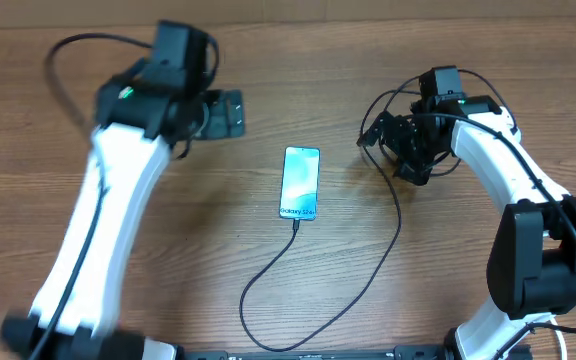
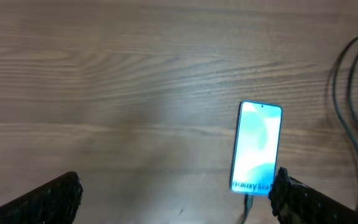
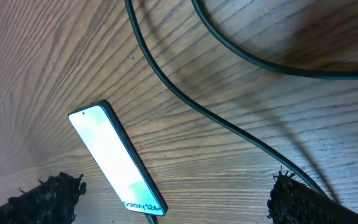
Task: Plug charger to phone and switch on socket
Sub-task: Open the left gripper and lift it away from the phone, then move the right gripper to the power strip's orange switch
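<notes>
The phone (image 1: 300, 183) lies flat mid-table, its light blue screen lit and "Galaxy" text at the near end. It also shows in the left wrist view (image 2: 257, 147) and the right wrist view (image 3: 115, 158). The charger, a thin black cable (image 1: 398, 225), has its tip at the phone's near end (image 2: 248, 202). It loops toward the front edge and runs up to the right gripper, where its plug end is hidden. My left gripper (image 1: 230, 113) (image 2: 178, 186) is open and empty, up and left of the phone. My right gripper (image 1: 383, 135) (image 3: 176, 186) is open, right of the phone. The socket is out of view.
Dark cables (image 3: 185, 93) cross the wood table (image 1: 168, 280) under the right wrist, and more loop around the right arm (image 1: 508, 170). A dark cable (image 2: 347, 124) runs down the right edge of the left wrist view.
</notes>
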